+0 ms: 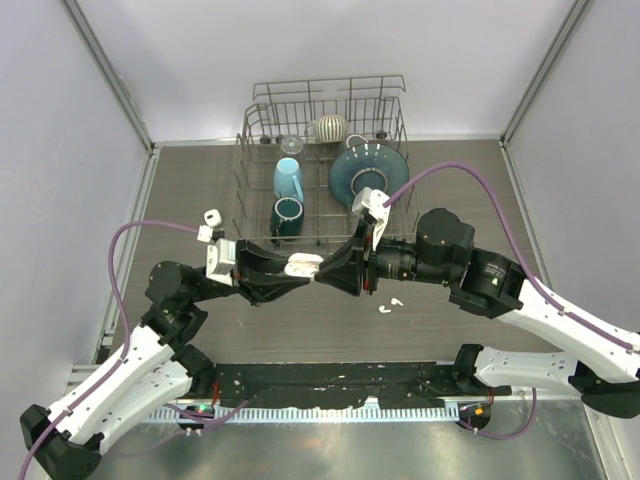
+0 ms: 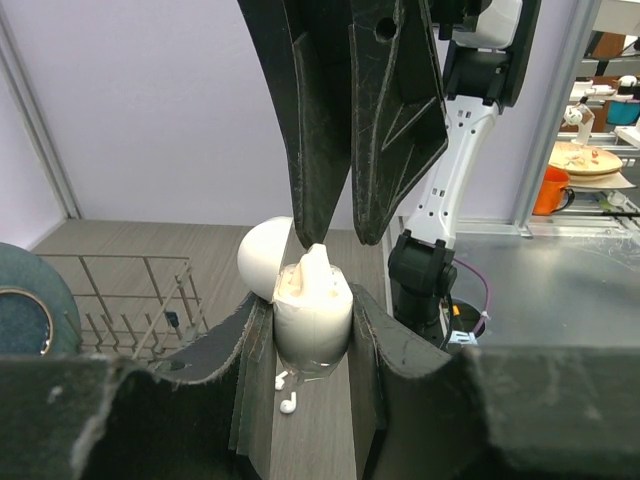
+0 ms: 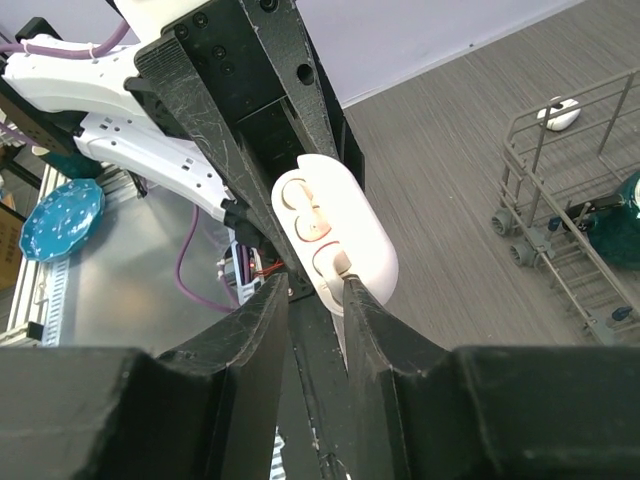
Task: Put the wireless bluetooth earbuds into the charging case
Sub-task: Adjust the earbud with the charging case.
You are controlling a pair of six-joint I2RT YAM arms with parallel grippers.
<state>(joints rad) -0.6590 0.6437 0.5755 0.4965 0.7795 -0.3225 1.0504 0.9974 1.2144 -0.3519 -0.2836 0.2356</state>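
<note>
My left gripper [image 1: 300, 266] is shut on the white charging case [image 1: 304, 264], held above the table with its lid [image 2: 265, 258] swung open. In the left wrist view the case [image 2: 312, 312] sits between my fingers. One white earbud [image 2: 317, 264] stands in the case's mouth, stem up. My right gripper [image 1: 326, 272] meets the case from the right, jaws slightly apart; one fingertip [image 3: 352, 290] touches that earbud [image 3: 338, 265]. The case's open face [image 3: 322, 225] shows its slots. Two more earbuds lie on the table [image 1: 396, 300] [image 1: 384, 310], also seen below the case [image 2: 289, 405] [image 2: 281, 381].
A wire dish rack [image 1: 250, 135] stands at the back, holding a light blue mug [image 1: 288, 178], a dark teal mug [image 1: 286, 216], a blue plate [image 1: 368, 172] and a striped mug [image 1: 329, 128]. Purple cables loop over both arms.
</note>
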